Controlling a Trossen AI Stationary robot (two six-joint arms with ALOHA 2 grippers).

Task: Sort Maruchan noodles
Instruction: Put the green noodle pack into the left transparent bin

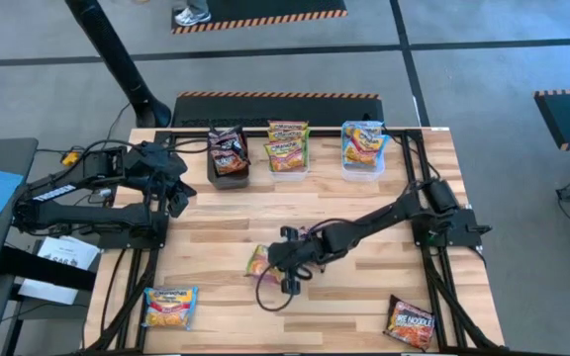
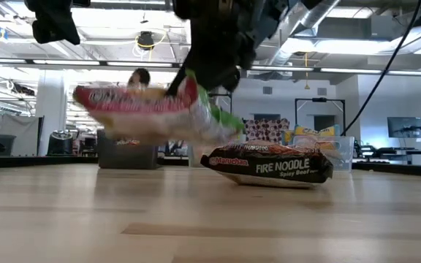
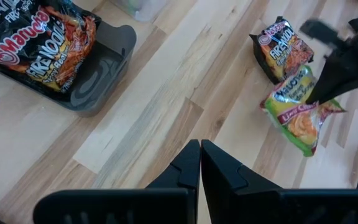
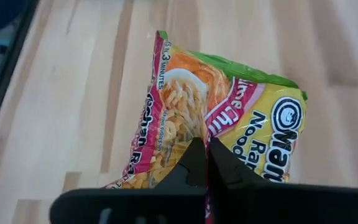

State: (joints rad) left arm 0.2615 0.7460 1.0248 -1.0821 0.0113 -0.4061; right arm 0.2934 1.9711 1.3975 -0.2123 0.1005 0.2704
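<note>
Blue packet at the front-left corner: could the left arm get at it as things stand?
Probably yes. The left gripper is shut and empty, and the blue packet lies alone on bare table on its side; the right gripper is busy mid-table.

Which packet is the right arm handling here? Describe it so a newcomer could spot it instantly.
Start at the wooden table and follow the right arm to the right gripper near the middle. Its jaws are shut on the green-edged yellow packet, lifted off the wood; the blue packet and dark packet lie flat near the front corners.
</note>
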